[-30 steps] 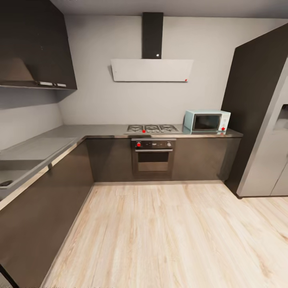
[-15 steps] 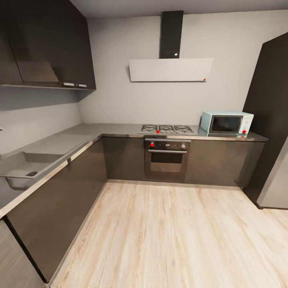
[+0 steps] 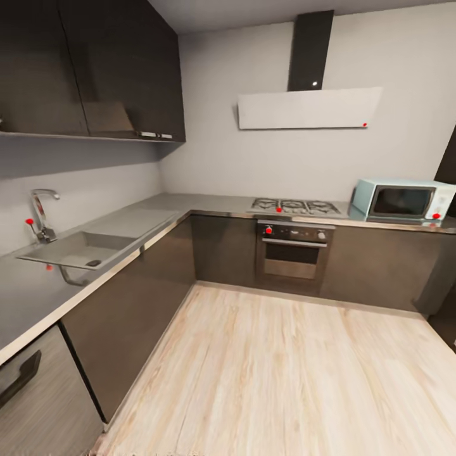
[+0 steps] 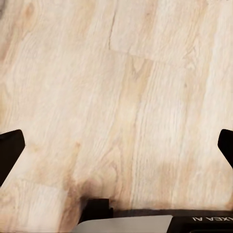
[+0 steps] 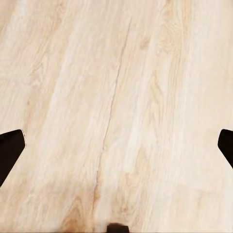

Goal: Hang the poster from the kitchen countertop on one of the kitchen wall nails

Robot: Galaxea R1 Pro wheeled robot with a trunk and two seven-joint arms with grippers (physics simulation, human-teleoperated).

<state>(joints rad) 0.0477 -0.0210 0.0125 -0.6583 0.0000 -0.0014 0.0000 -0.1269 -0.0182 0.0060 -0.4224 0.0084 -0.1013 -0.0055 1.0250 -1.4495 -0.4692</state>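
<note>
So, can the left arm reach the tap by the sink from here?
Probably not. The left pincer hangs open over the wooden floor, and in the head view the tap stands off at the far side of the sink.

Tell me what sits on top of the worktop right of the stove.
A pale blue microwave stands on the countertop, just right of the gas hob. Its right end is cut off by the picture edge, so anything beyond cannot be seen.
</note>
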